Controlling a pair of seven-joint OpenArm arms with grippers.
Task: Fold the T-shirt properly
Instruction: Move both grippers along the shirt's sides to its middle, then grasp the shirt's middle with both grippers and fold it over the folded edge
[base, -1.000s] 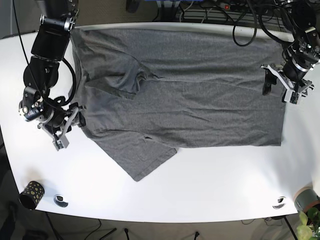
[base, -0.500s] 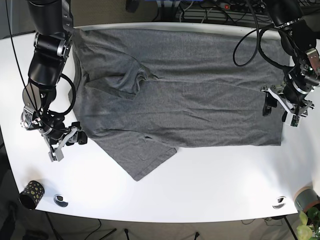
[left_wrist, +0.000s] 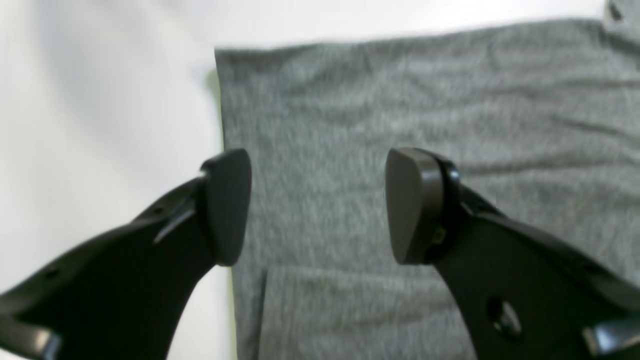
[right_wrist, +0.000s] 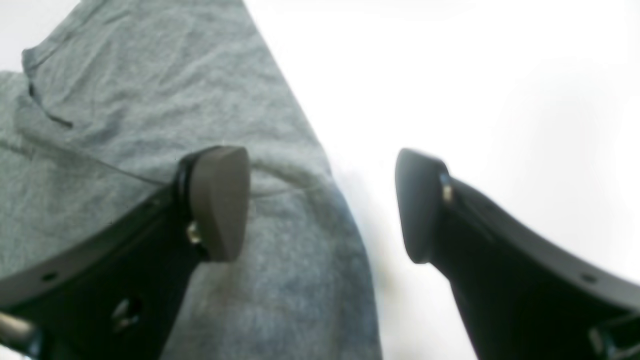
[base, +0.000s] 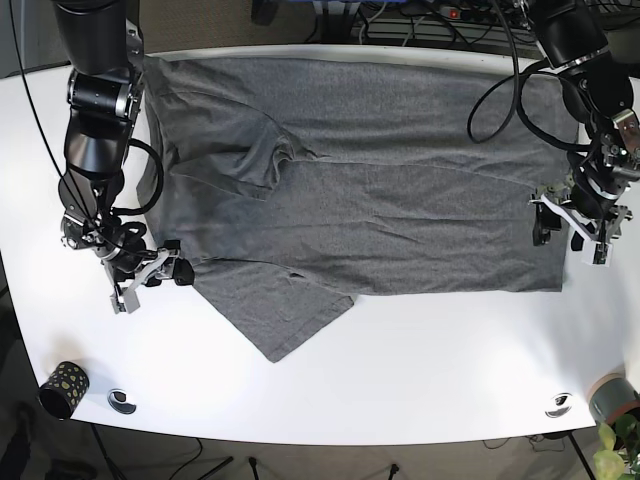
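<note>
The grey T-shirt (base: 380, 190) lies spread flat on the white table (base: 420, 360), with one sleeve sticking out toward the front left. My left gripper (base: 567, 232) hovers open over the shirt's right hem near its front corner. In the left wrist view the left gripper (left_wrist: 320, 205) straddles the T-shirt (left_wrist: 400, 100) just inside its straight edge, with nothing between the fingers. My right gripper (base: 148, 285) is open at the shirt's left edge beside the sleeve. In the right wrist view the right gripper (right_wrist: 320, 202) spans the edge of the T-shirt (right_wrist: 150, 100), one finger over cloth and one over bare table.
A small dark patterned cup (base: 62, 388) and a round ring-like piece (base: 122, 400) sit at the front left corner. Another small round piece (base: 558, 405) and a grey pot with a plant (base: 610, 400) are at the front right. Cables run behind the table's far edge.
Both grippers moved toward the table's front. The left one slid down the right hem toward its front corner. The right one closed in on the shirt's left edge by the sleeve. Both stayed open.
</note>
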